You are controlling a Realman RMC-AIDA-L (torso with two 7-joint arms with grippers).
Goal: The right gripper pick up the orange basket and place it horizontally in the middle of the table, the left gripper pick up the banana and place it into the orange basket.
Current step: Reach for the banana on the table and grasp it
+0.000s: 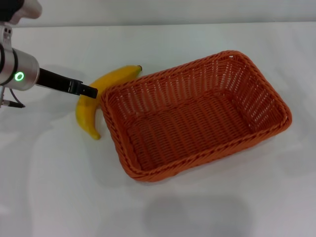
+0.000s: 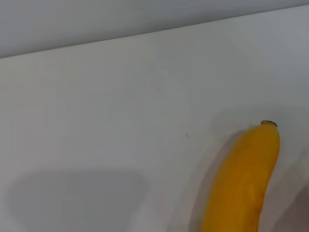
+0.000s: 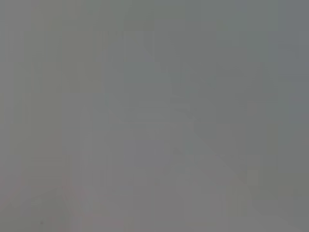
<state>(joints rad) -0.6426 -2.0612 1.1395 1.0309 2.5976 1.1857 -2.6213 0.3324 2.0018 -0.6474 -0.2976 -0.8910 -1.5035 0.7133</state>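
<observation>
Mid-bench, the orange basket (image 1: 197, 116) already lies placed, while at its nine o'clock the banana (image 1: 101, 96) waits under the left gripper (image 1: 89, 91), whose jaws' state I cannot tell.

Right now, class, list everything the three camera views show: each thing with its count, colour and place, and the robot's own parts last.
basket: one, orange, on the table near the middle, empty, long side running slantwise.
banana: one, yellow, lying on the table just left of the basket; its stem end points away from the robot. The left wrist view shows one end of it.
table: one, white, fills the head view.
left claw: one, black on a silver wrist with a green ring light, reaching in from the left, its tip over the banana's middle, beside the basket's left corner.
right claw: not in view; the right wrist view shows only plain grey.
</observation>
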